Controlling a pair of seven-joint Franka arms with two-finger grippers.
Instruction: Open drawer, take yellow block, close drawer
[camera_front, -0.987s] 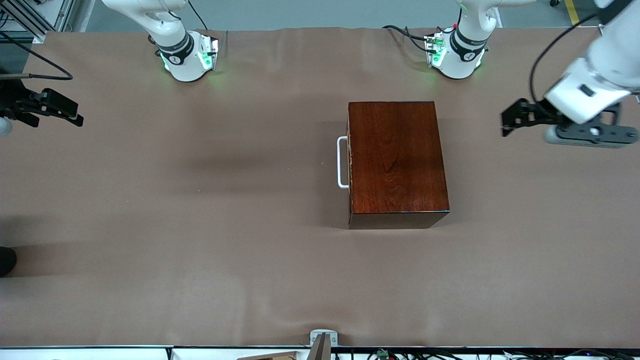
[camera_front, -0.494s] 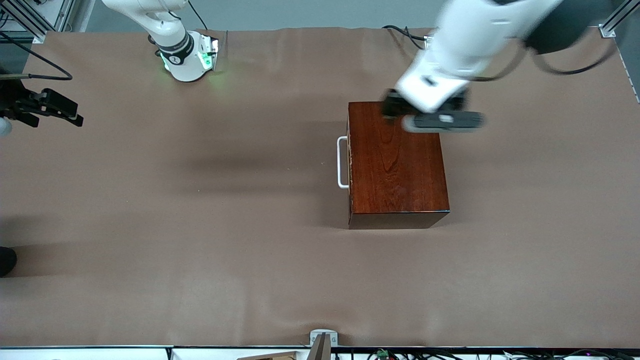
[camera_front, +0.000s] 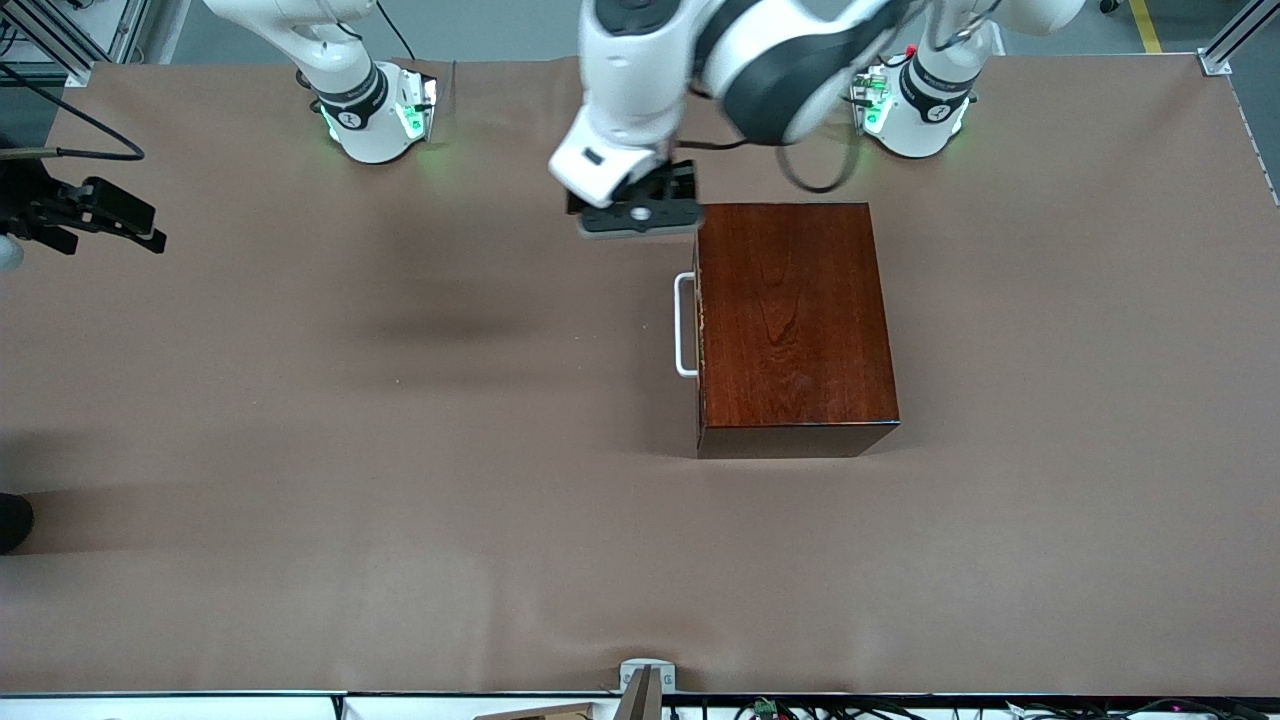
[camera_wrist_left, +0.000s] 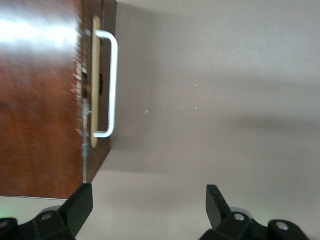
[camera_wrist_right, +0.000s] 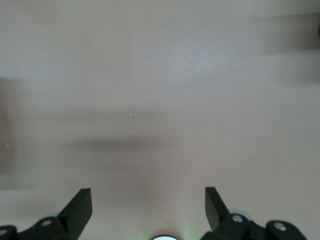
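The dark reddish-brown wooden box (camera_front: 790, 320) stands on the table with its drawer (camera_wrist_left: 94, 80) pushed in. The white loop handle (camera_front: 684, 325) faces the right arm's end of the table. My left gripper (camera_front: 672, 188) hangs open and empty over the table beside the box's corner toward the robots' bases, on the handle side. In the left wrist view the handle (camera_wrist_left: 112, 85) and the box (camera_wrist_left: 40, 100) lie ahead of the gripper (camera_wrist_left: 148, 195). My right gripper (camera_front: 150, 230) waits open at the right arm's end of the table, over bare cloth (camera_wrist_right: 147, 197). The yellow block is hidden.
Brown cloth (camera_front: 400, 450) covers the whole table. The arms' bases (camera_front: 375, 115) (camera_front: 915, 110) stand along the edge farthest from the front camera. A small metal bracket (camera_front: 645, 678) sits at the nearest edge.
My left arm has swept from its own end of the table across the box's top to the handle side. The right arm has not moved, and the drawer stays shut.
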